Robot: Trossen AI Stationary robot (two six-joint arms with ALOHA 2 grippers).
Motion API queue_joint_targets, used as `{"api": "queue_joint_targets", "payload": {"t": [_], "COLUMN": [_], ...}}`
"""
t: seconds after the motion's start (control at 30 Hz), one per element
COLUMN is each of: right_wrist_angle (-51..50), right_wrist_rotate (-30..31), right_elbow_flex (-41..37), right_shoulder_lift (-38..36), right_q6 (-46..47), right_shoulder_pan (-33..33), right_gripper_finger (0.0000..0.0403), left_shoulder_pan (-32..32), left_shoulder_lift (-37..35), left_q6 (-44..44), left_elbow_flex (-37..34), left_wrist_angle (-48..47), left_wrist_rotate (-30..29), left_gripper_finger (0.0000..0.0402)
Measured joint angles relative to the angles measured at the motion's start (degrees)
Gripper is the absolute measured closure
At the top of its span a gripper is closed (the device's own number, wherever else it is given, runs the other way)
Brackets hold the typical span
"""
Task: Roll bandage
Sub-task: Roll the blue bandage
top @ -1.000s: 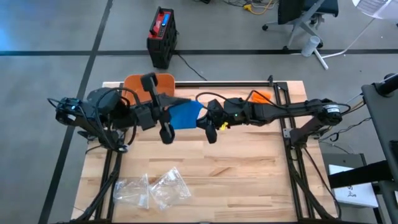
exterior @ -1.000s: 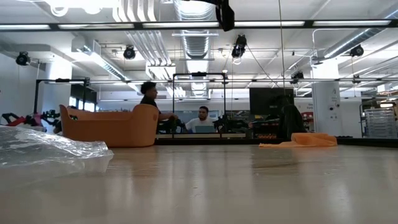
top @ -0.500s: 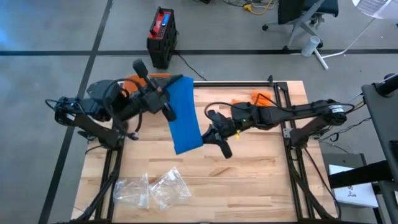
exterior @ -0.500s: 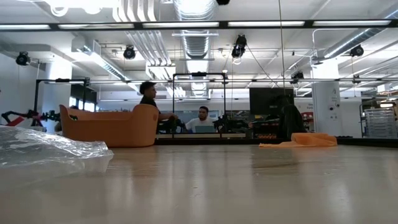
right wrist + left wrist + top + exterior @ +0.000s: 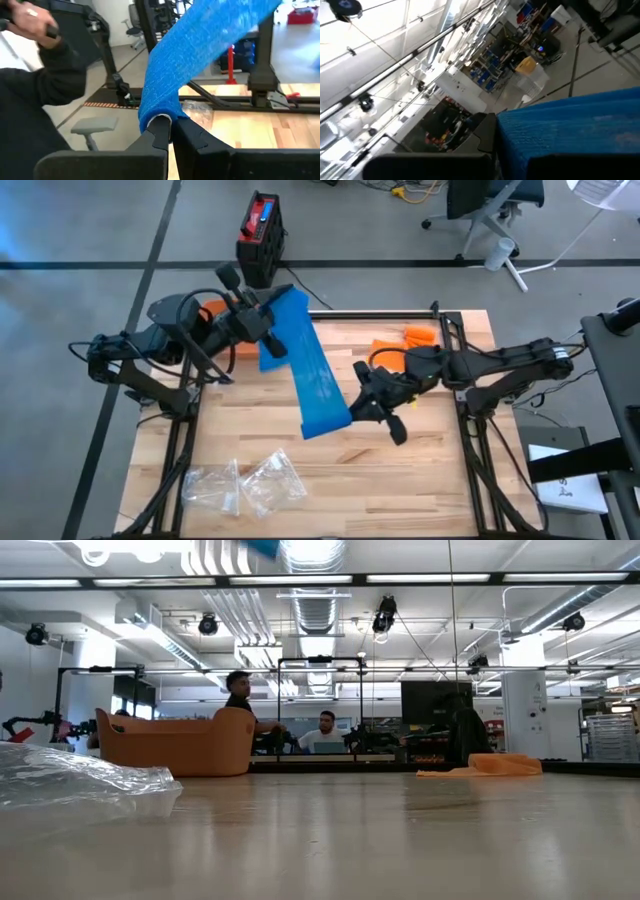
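One blue bandage (image 5: 312, 375) stretches as a long flat strip in the air above the table (image 5: 420, 470), running from the far left corner area down toward the table's middle. Its upper end is clamped in the left pincer (image 5: 268, 330), whose fingers are clenched on the fabric; in the left wrist view the blue cloth (image 5: 570, 132) fills the space right beside that pincer's dark fingers. Its lower end is clamped in the right pincer (image 5: 360, 408), also clenched on the strip; the right wrist view shows the bandage (image 5: 200, 55) pinched between the two dark fingers (image 5: 159, 132) and rising away from them at a slant.

Beyond the bandage's upper end, an orange basket (image 5: 215, 312) sits at the table's far left edge, partly hidden by the left arm. An orange cloth (image 5: 405, 338) lies near the far edge, behind the right arm. Clear plastic bags (image 5: 245, 480) lie near the table's front left corner, well apart from the bandage. On the floor past the far edge stands a black and red box (image 5: 260, 235).
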Motion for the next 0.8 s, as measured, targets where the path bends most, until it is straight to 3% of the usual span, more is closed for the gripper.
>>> {"api": "queue_joint_targets", "payload": {"t": [0.1, 0.47, 0.63, 0.8], "right_wrist_angle": [0.5, 3.2, 3.5, 3.9], "right_wrist_rotate": [-0.6, -0.5, 3.5, 5.2], "right_elbow_flex": [0.0, -0.1, -0.1, 0.2], "right_shoulder_lift": [-0.8, -1.5, -2.3, -3.1], "right_q6": [-1.4, -9.3, -17.6, -21.6], "right_shoulder_pan": [0.3, 2.6, 3.8, 4.2], "right_gripper_finger": [0.0400, 0.0400, 0.0400, 0.0400], "left_shoulder_pan": [0.2, 0.9, 1.8, 1.7], "left_shoulder_lift": [0.0, 0.5, 0.4, 0.3], "left_q6": [-2.3, -9.4, -18.6, -24.2], "left_elbow_flex": [-0.3, -0.8, -0.9, -4.0], "left_wrist_angle": [-1.9, -9.2, -15.2, -18.4], "left_wrist_rotate": [2.4, 3.0, 10.5, 12.6], "left_gripper_finger": [0.0401, 0.0401, 0.0401, 0.0401]}}
